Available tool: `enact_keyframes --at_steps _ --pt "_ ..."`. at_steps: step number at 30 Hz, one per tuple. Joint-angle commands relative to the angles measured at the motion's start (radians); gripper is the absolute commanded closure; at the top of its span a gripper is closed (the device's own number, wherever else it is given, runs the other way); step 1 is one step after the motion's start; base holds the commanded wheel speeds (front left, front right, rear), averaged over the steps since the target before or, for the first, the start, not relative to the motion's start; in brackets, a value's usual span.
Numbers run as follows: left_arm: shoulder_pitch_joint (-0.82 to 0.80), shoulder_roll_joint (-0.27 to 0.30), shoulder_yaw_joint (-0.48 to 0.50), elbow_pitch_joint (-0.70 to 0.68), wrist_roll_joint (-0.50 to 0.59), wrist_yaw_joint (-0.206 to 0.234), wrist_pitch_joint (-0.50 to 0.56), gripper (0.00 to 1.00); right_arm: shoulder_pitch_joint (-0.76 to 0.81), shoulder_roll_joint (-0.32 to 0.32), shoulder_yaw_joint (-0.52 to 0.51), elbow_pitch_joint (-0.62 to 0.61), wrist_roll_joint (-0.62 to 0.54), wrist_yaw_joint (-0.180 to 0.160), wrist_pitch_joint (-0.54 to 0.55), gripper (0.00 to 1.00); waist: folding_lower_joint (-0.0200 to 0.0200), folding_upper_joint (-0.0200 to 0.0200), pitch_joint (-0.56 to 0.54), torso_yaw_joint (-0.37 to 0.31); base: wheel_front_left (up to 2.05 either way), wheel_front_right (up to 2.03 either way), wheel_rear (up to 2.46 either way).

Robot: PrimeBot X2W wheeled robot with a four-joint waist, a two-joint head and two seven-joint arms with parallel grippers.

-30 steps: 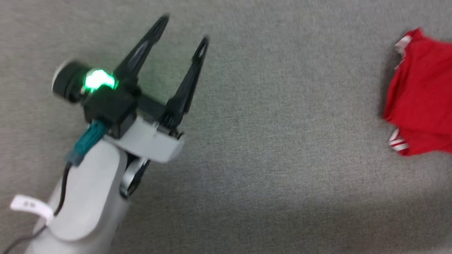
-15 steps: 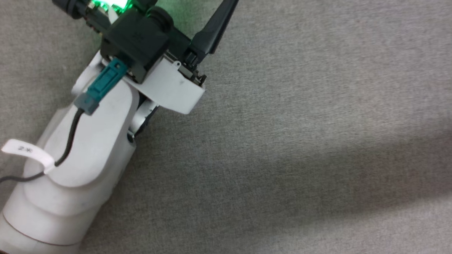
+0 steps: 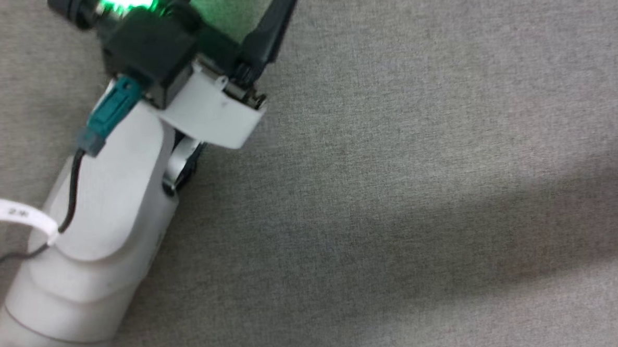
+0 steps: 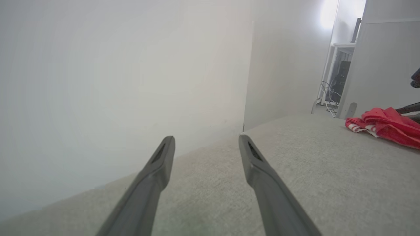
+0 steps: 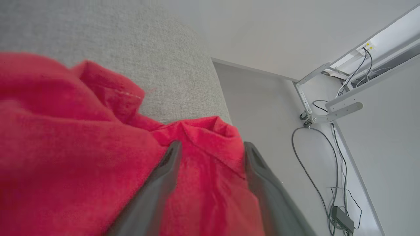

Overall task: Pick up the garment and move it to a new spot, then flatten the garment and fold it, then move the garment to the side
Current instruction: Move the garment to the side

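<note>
- Between the earlier head picture and now the camera has swung. The whole frame has shifted, and the left arm sits higher, at upper left. The right pincer [image 5: 210, 146] has gone from closed to parted.
- In the right wrist view the garment [image 5: 65, 147] lies directly under and between that pincer's two fingers, filling the lower left of the frame. The fingers stand apart and do not look clamped on the cloth.
- The right arm is far nearer. In the left wrist view the garment [image 4: 387, 126] lies well apart from the left pincer [image 4: 206, 141], at the right edge of the frame, its long axis running left to right there.
- The left pincer's fingers are spread wide and hold nothing.
- The garment is red, soft and rumpled into low folds, with striped trim at its near end. It rests on the grey cloth-covered bench [image 3: 391, 198], close to the bench edge.
</note>
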State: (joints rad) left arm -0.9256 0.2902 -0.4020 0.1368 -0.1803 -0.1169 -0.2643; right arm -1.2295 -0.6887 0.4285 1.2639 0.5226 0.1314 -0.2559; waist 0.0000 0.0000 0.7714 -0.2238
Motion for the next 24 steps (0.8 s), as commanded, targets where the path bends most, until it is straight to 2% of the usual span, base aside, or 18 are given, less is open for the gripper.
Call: enact_keyframes --at_steps 1,6,11,17,24 --pt "0.065 0.005 0.011 0.021 -0.006 0.004 0.001 0.00 0.018 0.002 0.002 0.003 -0.006 -0.002 -0.005 0.00 0.0000 0.0000 -0.053 0.013 0.00 0.00 0.00" --pt "0.156 -0.028 0.054 0.011 -0.012 -0.001 0.001 0.00 0.053 -0.004 0.023 -0.052 -0.038 -0.002 -0.009 0.00 0.0000 0.0000 -0.163 0.039 0.00 0.00 0.00" --pt "0.282 -0.069 0.119 0.003 -0.024 -0.005 0.001 0.00 0.139 0.016 0.022 -0.161 -0.010 -0.002 -0.009 0.00 0.0000 0.0000 -0.283 0.075 0.00 0.00 0.00" --pt "0.462 -0.097 0.208 0.036 -0.039 -0.011 0.001 0.00 0.307 0.060 0.014 -0.373 0.069 -0.002 -0.009 0.00 0.0000 0.0000 -0.422 0.122 0.00 0.00 0.00" --pt "0.659 -0.137 0.296 0.058 -0.056 -0.014 0.001 0.00 0.538 0.119 -0.049 -0.552 0.033 -0.002 -0.010 0.00 0.0000 0.0000 -0.570 0.191 0.00 0.00 0.00"
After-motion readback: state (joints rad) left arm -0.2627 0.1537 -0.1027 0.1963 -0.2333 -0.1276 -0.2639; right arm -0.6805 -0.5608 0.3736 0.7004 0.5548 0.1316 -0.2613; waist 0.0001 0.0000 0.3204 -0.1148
